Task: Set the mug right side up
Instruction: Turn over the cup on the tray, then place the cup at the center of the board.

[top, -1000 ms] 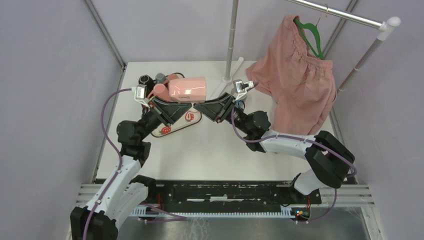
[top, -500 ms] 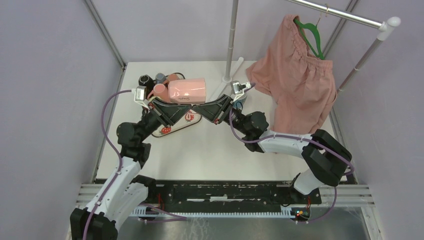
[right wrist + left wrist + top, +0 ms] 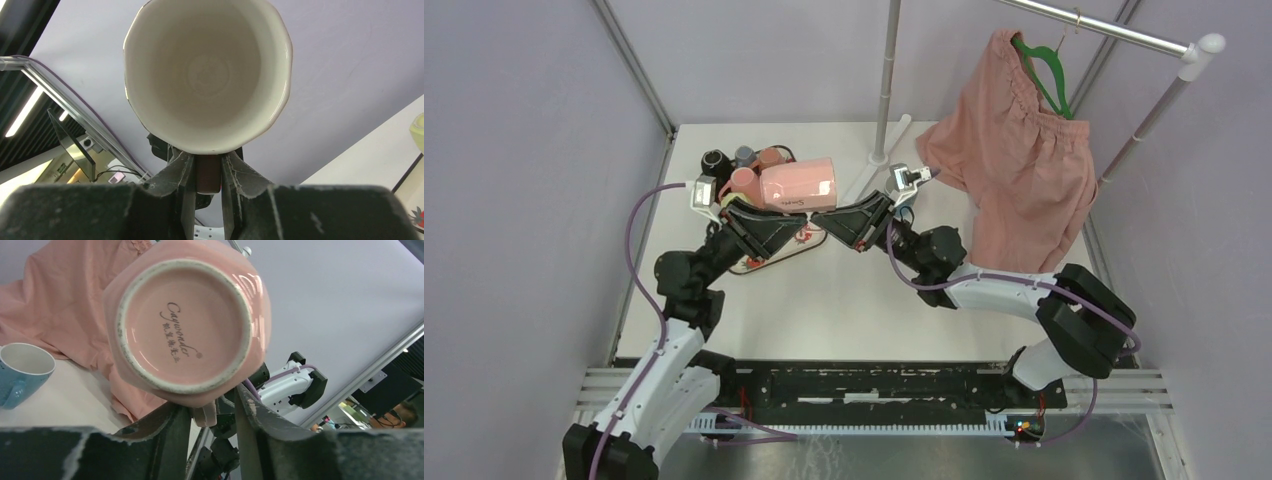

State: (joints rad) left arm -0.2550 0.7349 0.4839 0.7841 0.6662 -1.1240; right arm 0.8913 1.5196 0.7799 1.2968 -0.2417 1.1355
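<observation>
Pink mug hangs sideways above the tabletop, its handle clamped by the right end effector; the left end effector stands slightly apart. Swing the rim upward slowly, grip firm.

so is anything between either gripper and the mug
Nothing visible. The right gripper is clamped on the handle of the pink mug; the left gripper straddles that handle, a gap on one side.

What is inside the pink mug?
Nothing. The right wrist view looks straight into the pink mug: a bare cream inside, right down to the bottom. Nothing covers any of it.
</observation>
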